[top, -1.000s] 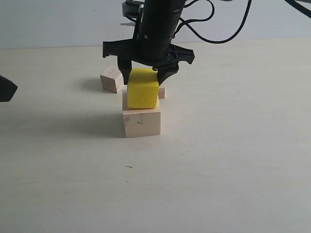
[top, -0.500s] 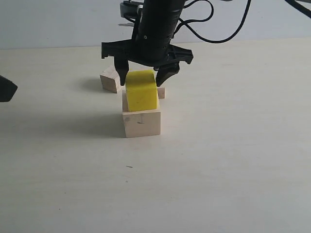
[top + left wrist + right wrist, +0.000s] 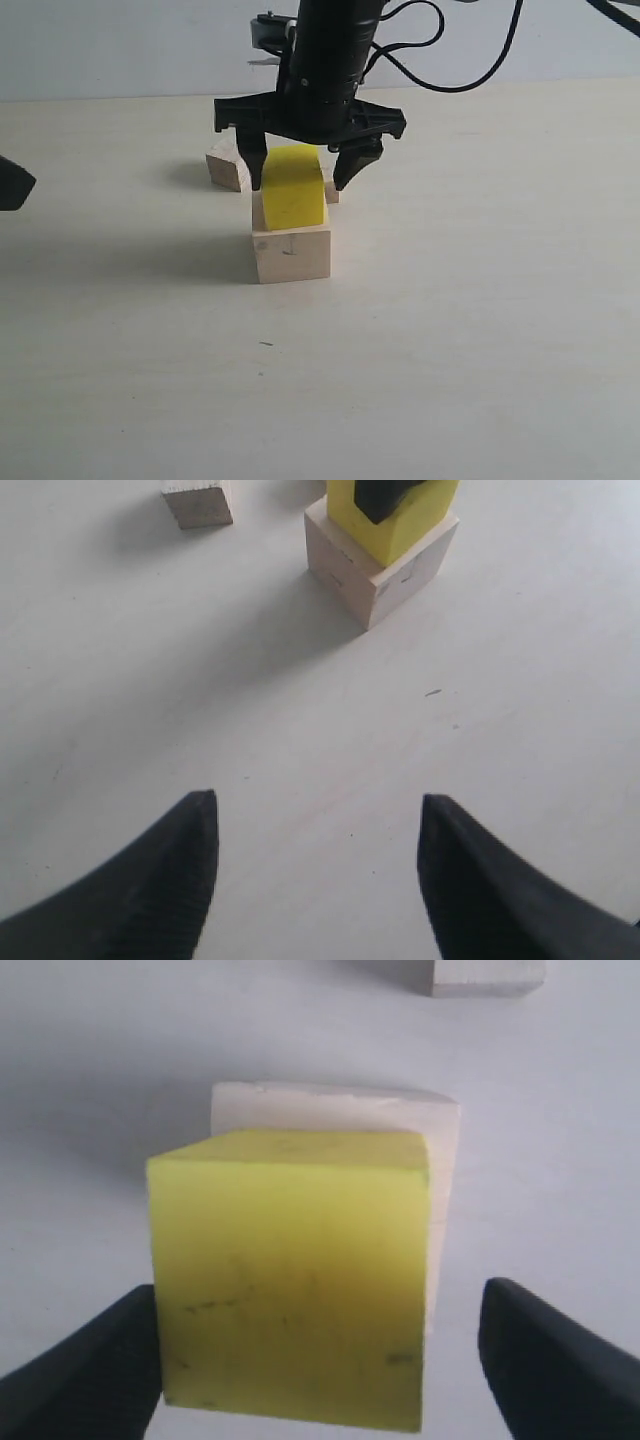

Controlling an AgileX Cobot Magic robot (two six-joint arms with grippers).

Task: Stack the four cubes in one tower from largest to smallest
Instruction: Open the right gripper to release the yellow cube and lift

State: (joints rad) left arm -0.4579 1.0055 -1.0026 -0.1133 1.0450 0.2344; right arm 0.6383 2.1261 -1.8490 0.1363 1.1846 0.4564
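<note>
right pincer (image 3: 298, 178) stands spread astride the bright yellow cube (image 3: 293, 198), which sits on the large pale cube (image 3: 291, 254); behind that pale cube, the smallest cube (image 3: 332, 192) is mostly hidden.

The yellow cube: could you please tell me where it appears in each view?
Exterior view: yellow cube mid-picture, between the fingers of the open right gripper.
Left wrist view: far off at the picture's edge, partly hidden by that gripper.
Right wrist view: close up, filling the middle.
Shared landmark: the large wood cube under it.
</note>
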